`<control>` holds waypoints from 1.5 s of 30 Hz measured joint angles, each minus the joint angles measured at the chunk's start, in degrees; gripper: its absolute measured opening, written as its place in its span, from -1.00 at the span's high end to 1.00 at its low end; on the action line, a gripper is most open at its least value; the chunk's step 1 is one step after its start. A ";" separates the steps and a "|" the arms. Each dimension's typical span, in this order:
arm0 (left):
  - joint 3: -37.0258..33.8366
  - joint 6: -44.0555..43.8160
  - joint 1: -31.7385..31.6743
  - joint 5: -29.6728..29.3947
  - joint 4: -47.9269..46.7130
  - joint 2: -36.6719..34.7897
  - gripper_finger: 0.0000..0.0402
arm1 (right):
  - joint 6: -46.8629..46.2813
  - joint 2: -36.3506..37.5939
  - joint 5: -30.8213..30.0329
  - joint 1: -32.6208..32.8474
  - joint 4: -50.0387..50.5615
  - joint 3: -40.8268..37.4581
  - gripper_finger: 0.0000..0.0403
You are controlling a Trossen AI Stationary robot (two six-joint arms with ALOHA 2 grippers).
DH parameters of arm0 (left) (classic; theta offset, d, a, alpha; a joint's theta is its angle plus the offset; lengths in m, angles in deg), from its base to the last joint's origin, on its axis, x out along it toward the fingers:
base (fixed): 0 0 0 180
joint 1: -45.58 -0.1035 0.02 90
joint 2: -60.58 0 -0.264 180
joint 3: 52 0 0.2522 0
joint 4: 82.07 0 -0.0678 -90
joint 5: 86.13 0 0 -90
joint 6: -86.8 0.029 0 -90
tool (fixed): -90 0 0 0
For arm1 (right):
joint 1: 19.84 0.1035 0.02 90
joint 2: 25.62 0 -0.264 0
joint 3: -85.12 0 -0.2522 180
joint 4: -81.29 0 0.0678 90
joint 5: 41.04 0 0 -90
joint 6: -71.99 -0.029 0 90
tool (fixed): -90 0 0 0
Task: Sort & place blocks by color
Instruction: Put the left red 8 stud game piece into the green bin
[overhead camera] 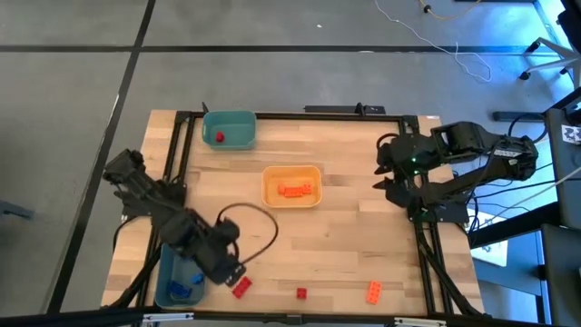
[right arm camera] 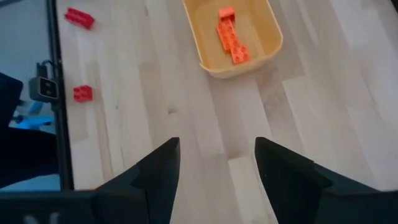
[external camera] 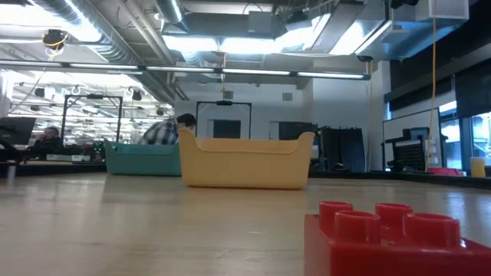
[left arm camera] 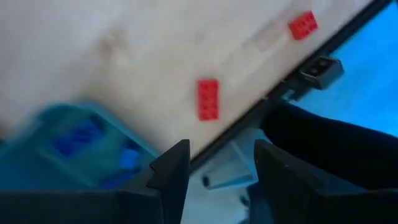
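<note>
The table (overhead camera: 345,227) is pale wood with a black frame. A teal bin (overhead camera: 229,129) holds one red block (overhead camera: 219,137), a yellow-orange bin (overhead camera: 291,185) holds orange blocks (overhead camera: 295,189), and a blue bin (overhead camera: 174,283) holds blue blocks (overhead camera: 184,286). Along the table's near edge lie two red blocks (overhead camera: 241,287) and an orange block (overhead camera: 373,291).

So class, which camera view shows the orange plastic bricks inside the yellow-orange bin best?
The right wrist view: it looks down into the yellow-orange bin, so the orange plastic bricks show separately. The high view shows the bricks smaller, as one cluster. The low view shows only the bin's wall. The left wrist view misses them.
</note>
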 joint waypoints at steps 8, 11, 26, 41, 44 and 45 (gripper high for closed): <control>-10.12 -6.37 6.44 -5.88 9.16 0.06 0.15 | 0.32 0.00 -0.02 1.27 -4.65 0.00 -0.04; -15.46 -7.27 7.97 -5.86 11.71 0.06 0.15 | 1.20 0.00 -0.01 1.45 -5.14 0.00 -0.04; -38.41 8.81 8.51 -8.04 51.36 0.30 0.15 | 6.29 0.00 -0.07 1.45 -5.17 0.00 -0.04; -36.61 15.06 6.80 -9.52 51.90 9.24 0.15 | 8.70 -0.02 -0.09 1.45 -5.31 0.00 -0.04; -36.63 13.35 6.82 -9.76 51.75 9.30 0.15 | 9.44 -0.02 -0.09 1.45 -5.37 0.00 -0.04; -36.63 12.91 6.80 -9.72 51.75 9.28 0.15 | 9.50 -0.02 -0.09 1.45 -5.44 0.00 -0.04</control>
